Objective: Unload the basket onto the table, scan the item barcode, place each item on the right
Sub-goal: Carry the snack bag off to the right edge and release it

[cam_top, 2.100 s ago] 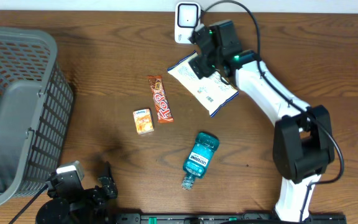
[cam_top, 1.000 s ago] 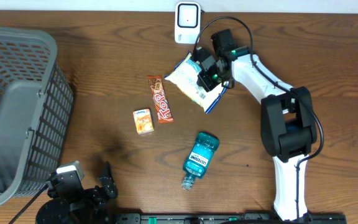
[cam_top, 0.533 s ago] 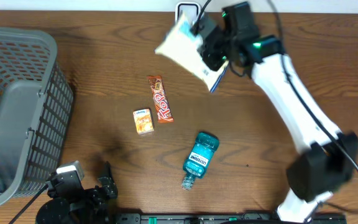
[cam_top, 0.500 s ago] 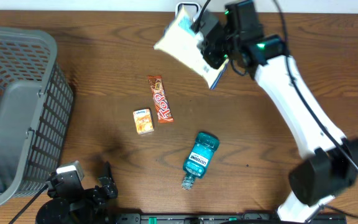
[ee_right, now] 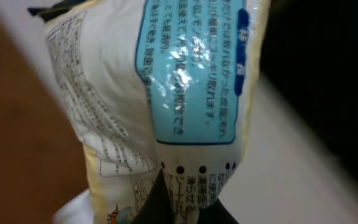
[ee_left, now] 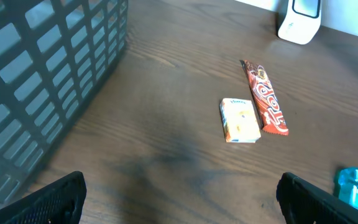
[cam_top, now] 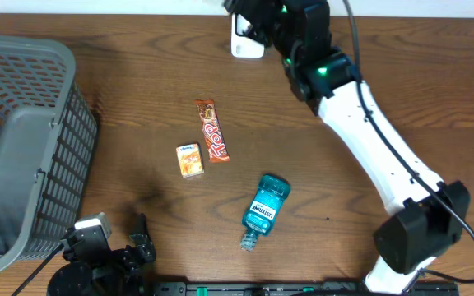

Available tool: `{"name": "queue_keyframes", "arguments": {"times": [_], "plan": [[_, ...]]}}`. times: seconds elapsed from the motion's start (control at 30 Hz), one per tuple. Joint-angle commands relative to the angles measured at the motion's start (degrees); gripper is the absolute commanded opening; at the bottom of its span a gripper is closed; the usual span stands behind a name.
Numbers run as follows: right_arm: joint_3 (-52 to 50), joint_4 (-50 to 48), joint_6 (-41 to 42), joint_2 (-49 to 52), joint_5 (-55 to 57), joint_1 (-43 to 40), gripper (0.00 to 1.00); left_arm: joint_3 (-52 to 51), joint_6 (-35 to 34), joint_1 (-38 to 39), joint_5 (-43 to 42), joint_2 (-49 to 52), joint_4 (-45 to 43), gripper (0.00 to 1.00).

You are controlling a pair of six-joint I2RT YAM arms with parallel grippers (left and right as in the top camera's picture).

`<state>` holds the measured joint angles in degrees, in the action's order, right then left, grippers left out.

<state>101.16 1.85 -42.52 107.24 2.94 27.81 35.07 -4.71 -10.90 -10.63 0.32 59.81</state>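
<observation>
DESK: Packet [ee_right: 185, 93]. Where is it, and who has it?

FIELD: Pinched in the right gripper [cam_top: 263, 18], jaws closed narrow on one end of it. It is held up at the far edge of the table [cam_top: 138, 82], just beside the white scanner [cam_top: 245, 43]. From overhead the packet itself hardly shows, as it runs off the top of the frame.

DESK: How does it lie from the jaws?

FIELD: In the wrist view its long axis runs straight away from the fingers, with the printed side and its pale blue panel toward the lens. No barcode can be made out there. Whether any face looks at the scanner window, I cannot tell.

DESK: And the other arm?

FIELD: The left gripper [ee_left: 185, 202] sits wide open and empty at the near edge, well apart from the scanner. The right arm is plainly the nearer. My reading is that the coming move calls for a turn of that wrist, bringing the coded side round to the scanner.
</observation>
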Motion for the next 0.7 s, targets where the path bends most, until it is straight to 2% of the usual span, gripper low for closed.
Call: {"name": "queue_keyframes", "arguments": {"times": [0.0,0.2,0.33,0.5,0.67], "plan": [[0.22,-6.12,-12.66,4.92,8.07,0.39,0.01,-0.13,-0.35,-0.28,-0.52,-0.09,-0.04,0.98],[0.24,-32.68,-21.27,16.2,9.66,-0.13,0.01,-0.13,-0.35,-0.28,-0.52,-0.09,-0.04,0.98],[0.7,-43.76,-28.57,23.8,7.63,-0.11,0.01,-0.13,-0.35,-0.28,-0.52,-0.09,-0.04,0.98],[8.13,-46.73,-33.0,34.67,6.36,-0.11,0.01,-0.13,-0.35,-0.28,-0.52,-0.09,-0.04,0.98],[20.81,-42.34,-33.27,44.02,6.43,-0.11,0.01,-0.13,-0.35,-0.28,-0.52,-0.09,-0.04,0.98]]}}
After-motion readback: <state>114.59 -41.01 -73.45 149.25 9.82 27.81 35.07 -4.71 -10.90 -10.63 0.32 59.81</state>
